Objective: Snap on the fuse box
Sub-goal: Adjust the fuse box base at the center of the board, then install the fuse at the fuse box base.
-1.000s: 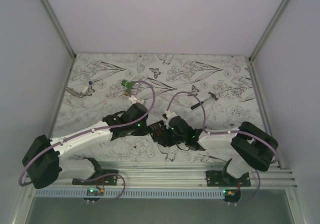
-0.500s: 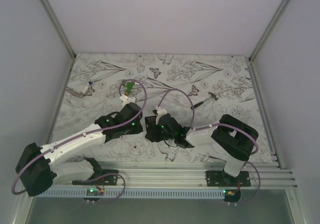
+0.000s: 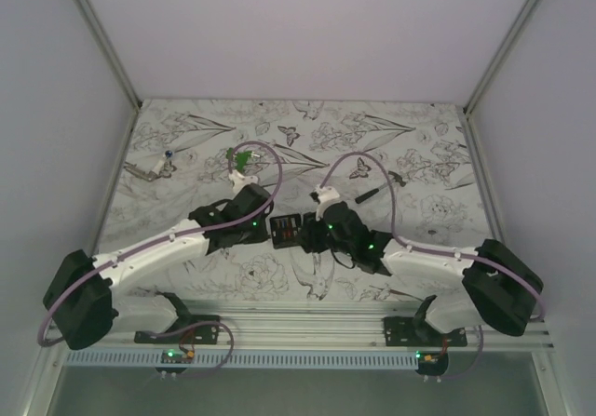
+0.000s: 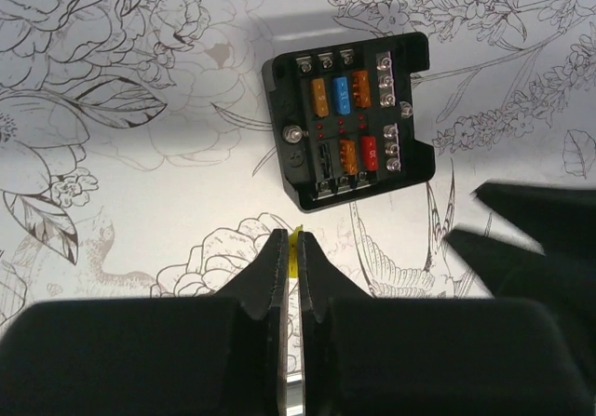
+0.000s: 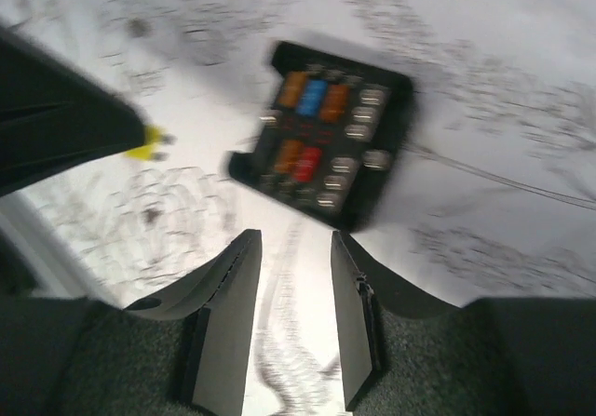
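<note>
The fuse box [image 3: 286, 231] is a black square box lying open on the flower-print table between my two grippers. In the left wrist view the fuse box [image 4: 349, 118] shows orange, blue and red fuses. My left gripper [image 4: 291, 237] is shut on a small yellow fuse [image 4: 295, 250] just below the box, apart from it. In the top view the left gripper [image 3: 264, 229] is at the box's left side. My right gripper [image 5: 293, 248] is open and empty, just short of the blurred fuse box [image 5: 321, 132]. The yellow fuse [image 5: 149, 142] shows at its left.
A small green plastic piece [image 3: 240, 160] lies at the back of the table behind the left arm. A thin black stick-like tool [image 3: 365, 194] lies right of centre. A small metal object [image 3: 154, 167] sits at the far left. Side walls enclose the table.
The fuse box has shifted a little left and up on the table. The right arm has swung and its gripper now sits open beside the box. The left gripper stays close at the box's left.
</note>
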Tool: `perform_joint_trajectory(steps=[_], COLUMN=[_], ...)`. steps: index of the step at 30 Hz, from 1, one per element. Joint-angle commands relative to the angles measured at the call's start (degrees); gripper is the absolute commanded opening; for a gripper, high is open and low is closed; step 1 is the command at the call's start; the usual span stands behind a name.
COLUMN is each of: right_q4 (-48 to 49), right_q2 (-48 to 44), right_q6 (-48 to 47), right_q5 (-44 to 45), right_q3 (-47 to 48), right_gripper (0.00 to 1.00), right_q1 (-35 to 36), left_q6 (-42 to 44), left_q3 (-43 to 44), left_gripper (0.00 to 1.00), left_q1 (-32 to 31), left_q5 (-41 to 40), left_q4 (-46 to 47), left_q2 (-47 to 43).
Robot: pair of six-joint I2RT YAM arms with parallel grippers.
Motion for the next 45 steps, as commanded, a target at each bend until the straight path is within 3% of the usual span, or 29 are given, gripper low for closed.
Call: perform_joint_trajectory(steps=[1,7,16,29,37,45], right_q4=[-7.9,-4.4,0.6,-0.7,-5.3,-7.5], right_q2=[-0.5,3.8,12.4,11.5,5.2,-2.5], right_q6=[-1.8,-1.6,-2.1,-3.0,-2.8,-1.6], right_q5=[5.6,7.3,2.6,0.5,11.1,15.9], right_q3=[-1.5,-1.1,1.7,1.8,-0.8,-5.0], right_gripper=[0.42,0.39,0.34,0.35,0.45,0.68], right_q1=[-5.4,-7.3,-6.1,-3.7,-4.3,-7.7], left_q6=[1.0,1.1,2.3,3.0,4.1,6.3], left_q3=[2.2,4.5,6.3,6.5,7.4,8.1], left_gripper=[0.0,0.0,0.0,0.0,0.0,0.0], left_q1=[0.6,0.7,1.4,2.3,2.2,1.4], left_q5=[0.6,1.1,0.9,0.8,1.8,0.4], left_q4=[1.1,2.5,3.0,3.0,3.0,2.5], left_q2=[4.1,8.9,12.9,15.2,16.9,17.6])
